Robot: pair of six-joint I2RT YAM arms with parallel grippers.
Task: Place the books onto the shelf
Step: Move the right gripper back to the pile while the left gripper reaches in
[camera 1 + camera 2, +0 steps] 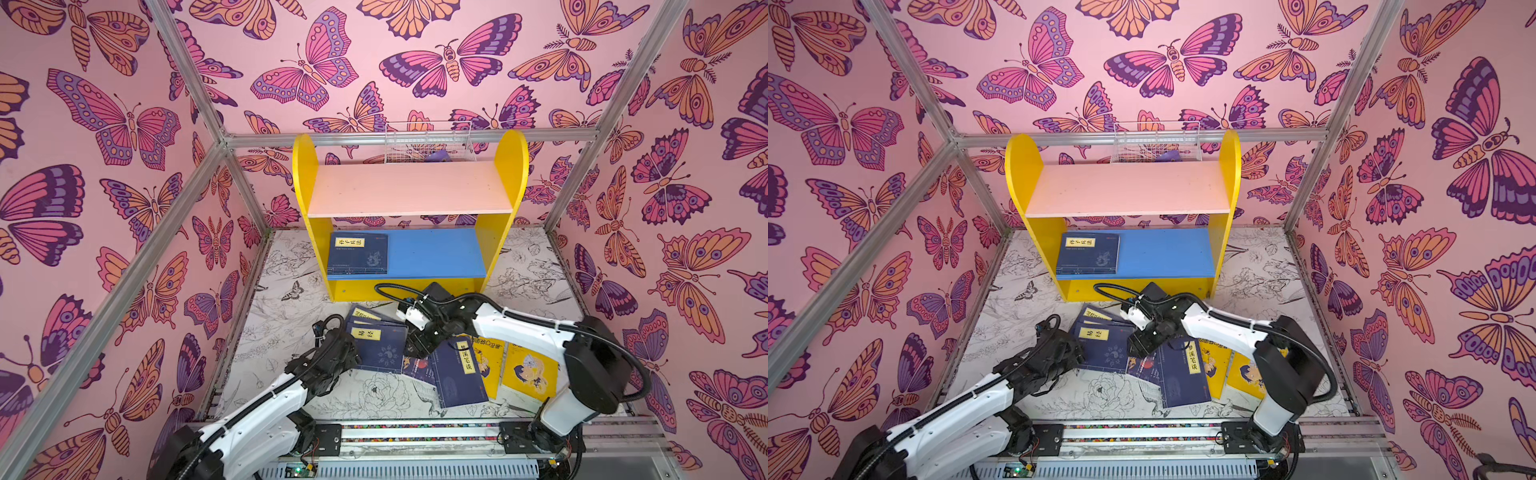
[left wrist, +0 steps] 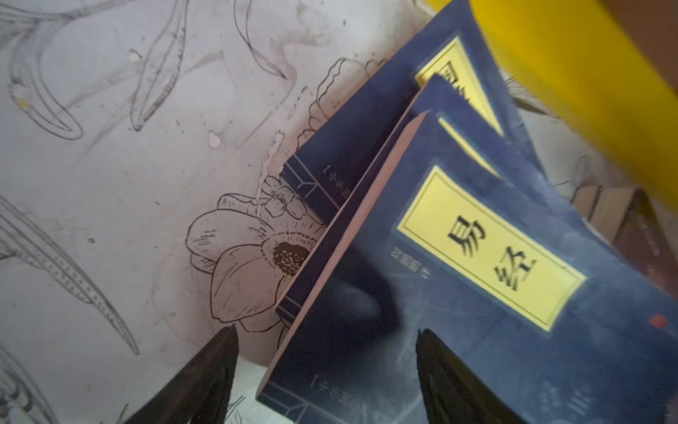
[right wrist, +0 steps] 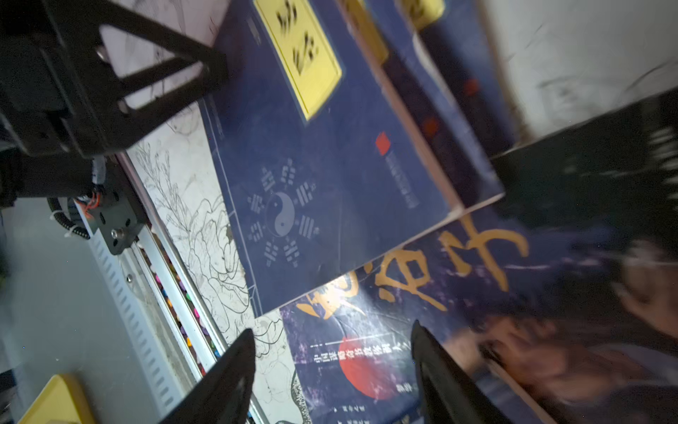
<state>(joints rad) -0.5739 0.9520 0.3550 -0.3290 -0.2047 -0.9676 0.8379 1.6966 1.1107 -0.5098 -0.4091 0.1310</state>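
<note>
In both top views one navy book (image 1: 358, 253) lies flat on the blue lower board of the shelf (image 1: 305, 174), and the pink upper board is bare. The other books (image 1: 457, 382) lie scattered on the counter (image 1: 374, 395) before it, so I judge the task only begun. In the left wrist view the left claw (image 2: 326, 330) is spread around the edge of the top book (image 2: 491, 257), not pinching it. In the right wrist view the right claw (image 3: 332, 328) is spread above a dark book (image 3: 385, 293), holding nothing.
</note>
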